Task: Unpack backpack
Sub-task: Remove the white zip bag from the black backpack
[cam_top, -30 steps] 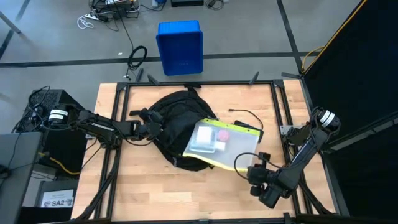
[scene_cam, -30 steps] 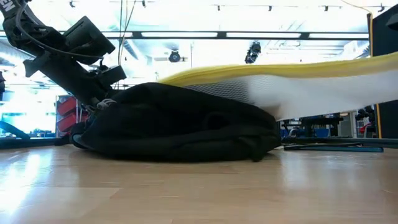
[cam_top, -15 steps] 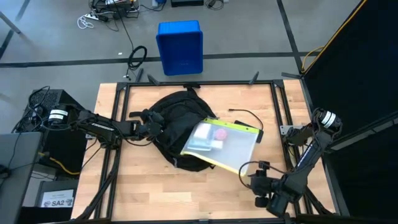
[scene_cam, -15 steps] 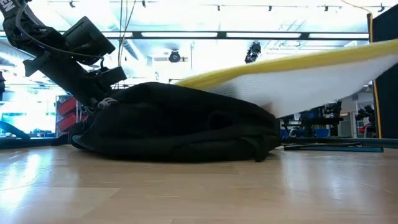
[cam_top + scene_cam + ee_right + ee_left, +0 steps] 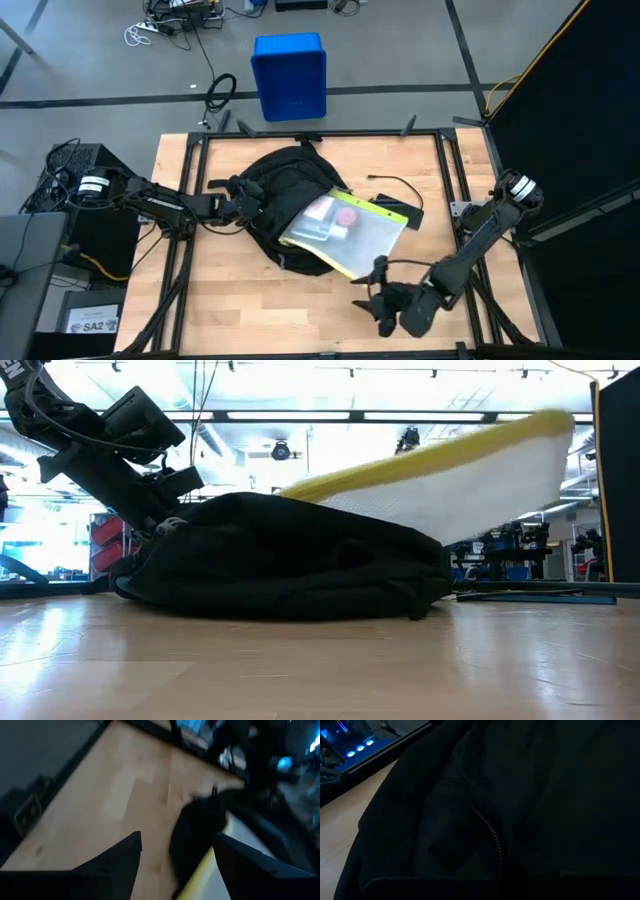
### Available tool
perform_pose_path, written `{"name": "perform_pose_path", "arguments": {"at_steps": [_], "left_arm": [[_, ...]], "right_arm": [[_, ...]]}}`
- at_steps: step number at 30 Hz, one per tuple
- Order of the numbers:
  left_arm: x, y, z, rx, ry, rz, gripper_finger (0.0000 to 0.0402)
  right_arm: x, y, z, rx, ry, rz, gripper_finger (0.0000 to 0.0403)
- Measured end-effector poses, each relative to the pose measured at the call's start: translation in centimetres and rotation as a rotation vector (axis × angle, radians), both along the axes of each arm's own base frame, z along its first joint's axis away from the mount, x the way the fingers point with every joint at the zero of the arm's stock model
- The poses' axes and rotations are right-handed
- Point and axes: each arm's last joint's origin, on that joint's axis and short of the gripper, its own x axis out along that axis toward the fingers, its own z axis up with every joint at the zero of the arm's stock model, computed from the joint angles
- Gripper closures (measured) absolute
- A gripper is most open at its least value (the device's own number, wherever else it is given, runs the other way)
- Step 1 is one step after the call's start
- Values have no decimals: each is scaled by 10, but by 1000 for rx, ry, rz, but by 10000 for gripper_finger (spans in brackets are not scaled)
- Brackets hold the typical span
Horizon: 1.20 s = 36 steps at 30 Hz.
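Note:
The black backpack (image 5: 275,205) lies flat in the middle of the table, also seen in the low view (image 5: 290,565). A clear pouch with a yellow edge (image 5: 340,232) lies slanted on the backpack's right half. Its right end (image 5: 540,455) stands up clear of the table. My left gripper (image 5: 245,203) is at the backpack's left side, shut on its fabric. My right gripper (image 5: 372,290) hovers near the table's front edge, off the pouch's near corner. It is open with nothing between its fingers (image 5: 117,865). My left gripper meets the backpack at its upper left edge (image 5: 172,525), coming slanting down from the table's left. The fingers themselves are hidden by the dark fabric, so the kind of hold cannot be told. The backpack rests on the table.
A blue plastic bin (image 5: 290,75) stands on the floor beyond the far edge. A thin black cable (image 5: 398,188) lies on the table right of the backpack. Black frame rails (image 5: 440,160) run along the table's sides. Bare wood (image 5: 250,310) stretches along the near edge.
My right gripper has let go of the pouch's right edge and swung toward the near edge and the left, turning as it went. The pouch has slid back a little toward the backpack, and its right end now slants upward.

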Motion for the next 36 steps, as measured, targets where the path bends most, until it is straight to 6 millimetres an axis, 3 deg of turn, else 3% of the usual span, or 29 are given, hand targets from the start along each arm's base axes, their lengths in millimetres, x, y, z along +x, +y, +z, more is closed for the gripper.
{"name": "perform_pose_path", "arguments": {"at_steps": [4, 7, 11, 16, 26, 36], "left_arm": [[0, 0, 0, 0, 0, 0, 402], [0, 0, 0, 0, 0, 0, 402], [0, 0, 0, -2, -1, -3, 402], [0, 0, 0, -2, 0, -4, 402], [0, 0, 0, -2, 0, -4, 402], [0, 0, 0, -2, -1, -3, 402]], "right_arm": [[18, -9, 12, -14, -101, 11, 170], [37, -33, 13, 12, -105, -69, 167], [66, -70, -2, 67, -16, -101, 164], [85, -91, -25, 59, 62, -97, 159], [91, -108, -51, 0, 174, -210, 162], [91, -123, -56, 6, 232, -258, 246]]}}
